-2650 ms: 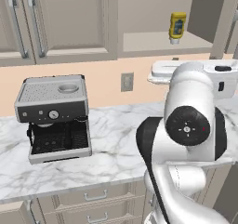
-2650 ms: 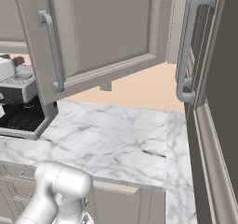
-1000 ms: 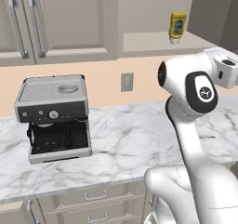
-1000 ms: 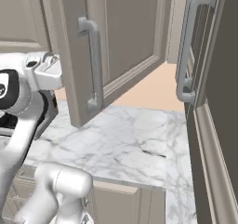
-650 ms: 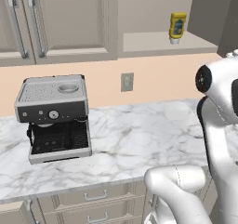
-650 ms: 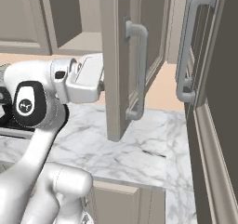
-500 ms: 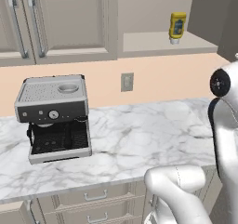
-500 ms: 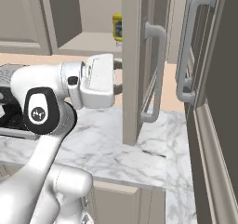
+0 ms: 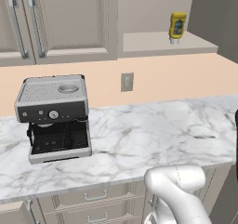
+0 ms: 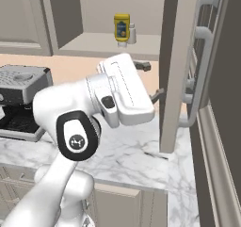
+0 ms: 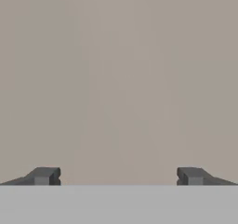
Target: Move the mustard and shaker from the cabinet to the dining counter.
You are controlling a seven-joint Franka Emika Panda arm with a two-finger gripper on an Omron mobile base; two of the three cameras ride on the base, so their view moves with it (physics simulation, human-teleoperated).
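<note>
two items sit side by side on the shelf of the open cabinet [image 10: 179, 70]: the mustard [image 10: 121, 29] and, touching its right side, the shaker [image 10: 132, 34]. the gripper [image 10: 153, 82] hangs below that shelf, close to the cabinet door's inner face, fingers wide apart and empty. risk: the hand could strike the door, or a reach for the mustard could topple the shaker.

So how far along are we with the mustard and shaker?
Done: the cabinet door stands swung open, showing the shelf. In hand: nothing; the hand is open and empty, close beside that door. Left: the mustard and the shaker both stand on the cabinet shelf; each still has to be picked and carried to the dining counter.
</note>
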